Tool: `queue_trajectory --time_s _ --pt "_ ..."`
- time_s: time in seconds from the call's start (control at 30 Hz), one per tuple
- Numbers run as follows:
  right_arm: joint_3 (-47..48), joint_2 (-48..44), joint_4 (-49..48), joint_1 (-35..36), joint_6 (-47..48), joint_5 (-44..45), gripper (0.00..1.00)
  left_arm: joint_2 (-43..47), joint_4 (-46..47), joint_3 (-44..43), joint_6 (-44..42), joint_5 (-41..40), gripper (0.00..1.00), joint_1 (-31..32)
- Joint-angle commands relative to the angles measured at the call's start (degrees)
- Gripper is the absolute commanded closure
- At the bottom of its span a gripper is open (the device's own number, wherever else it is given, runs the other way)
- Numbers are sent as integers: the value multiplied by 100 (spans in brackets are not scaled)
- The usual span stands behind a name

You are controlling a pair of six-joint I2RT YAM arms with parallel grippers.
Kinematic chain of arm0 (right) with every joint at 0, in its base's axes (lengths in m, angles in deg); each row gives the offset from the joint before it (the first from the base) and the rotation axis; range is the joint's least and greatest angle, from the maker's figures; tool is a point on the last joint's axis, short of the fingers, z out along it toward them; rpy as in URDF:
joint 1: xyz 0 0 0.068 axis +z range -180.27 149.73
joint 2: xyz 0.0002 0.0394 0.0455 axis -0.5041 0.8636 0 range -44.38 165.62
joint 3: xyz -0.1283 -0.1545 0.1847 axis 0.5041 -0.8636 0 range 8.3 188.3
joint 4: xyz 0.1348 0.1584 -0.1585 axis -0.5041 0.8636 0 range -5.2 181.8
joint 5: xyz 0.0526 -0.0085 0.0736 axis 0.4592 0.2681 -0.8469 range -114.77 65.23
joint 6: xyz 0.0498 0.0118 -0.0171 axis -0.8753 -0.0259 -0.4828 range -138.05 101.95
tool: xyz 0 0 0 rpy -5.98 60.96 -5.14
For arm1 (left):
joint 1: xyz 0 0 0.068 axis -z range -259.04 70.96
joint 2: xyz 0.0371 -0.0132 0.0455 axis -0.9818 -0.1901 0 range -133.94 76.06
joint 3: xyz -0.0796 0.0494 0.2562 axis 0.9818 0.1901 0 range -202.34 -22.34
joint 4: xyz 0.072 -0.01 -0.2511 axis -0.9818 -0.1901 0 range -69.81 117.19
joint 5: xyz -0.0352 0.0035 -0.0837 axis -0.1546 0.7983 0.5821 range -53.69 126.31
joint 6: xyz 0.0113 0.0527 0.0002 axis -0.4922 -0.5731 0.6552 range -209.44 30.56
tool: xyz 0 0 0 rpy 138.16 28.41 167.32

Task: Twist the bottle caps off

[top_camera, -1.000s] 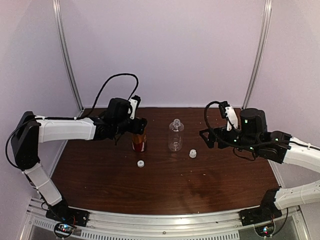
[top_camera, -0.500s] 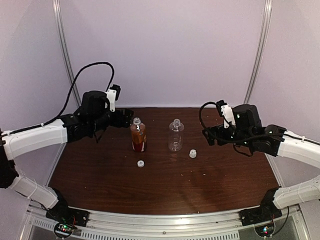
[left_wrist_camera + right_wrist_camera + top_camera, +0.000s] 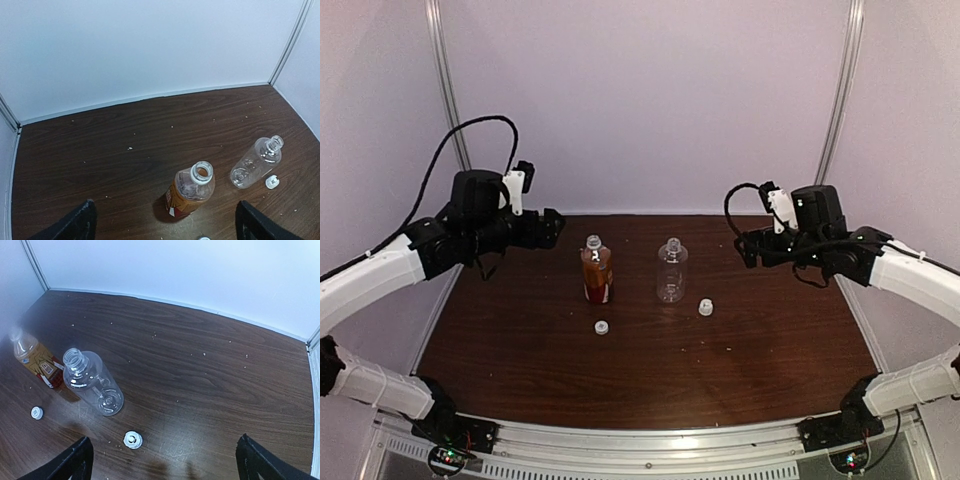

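Both claws are spread wide and hold nothing. The left claw (image 3: 553,226) hangs above the far left part of the dark brown wooden desk (image 3: 650,385), its tips pointing right toward the bottles. The right claw (image 3: 744,250) hangs above the far right part, pointing left. In each wrist view the dark fingers (image 3: 80,222) show only at the two bottom corners, with nothing gripped between them.

The amber bottle (image 3: 597,272), small, plastic, filled with brown liquid and wearing a red and white label, stands upright with its mouth open. It is to the right of the left claw, near it but apart, and lower than the tips. The clear bottle (image 3: 671,270), small and of colourless plastic, stands upright just beside it on the right, also open-mouthed, between the amber bottle and the right claw.

The left cap (image 3: 601,327), a small round white plastic screw cap, lies on the desk just in front of the amber bottle, toward the arm bases. The right cap (image 3: 705,308), of the same kind, lies near the base of the clear bottle on its right front side. Both caps lie apart from either claw, nearer the front edge than the tips.
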Motion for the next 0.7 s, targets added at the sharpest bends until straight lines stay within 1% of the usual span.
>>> queue_trajectory --time_s 0.0,0.1,0.2,0.33,0.5,0.67 --pt "269 -235 208 -359 198 -352 0 403 -329 -390 -188 230 2 -44" --pt "221 -483 190 -593 198 -346 0 725 -232 -227 -568 58 2 -46" --pt "332 -631 367 -608 226 -33 0 1054 76 150 -1087 -215 2 -50" --pt "416 -844 442 -607 266 -43 0 1354 416 551 -1475 -563 3 -55" --pt "520 -982 495 -607 348 -150 0 1555 841 795 -1687 -507 2 -72" --pt "585 -894 596 -610 459 -228 0 1660 894 785 -1761 -405 2 -72"
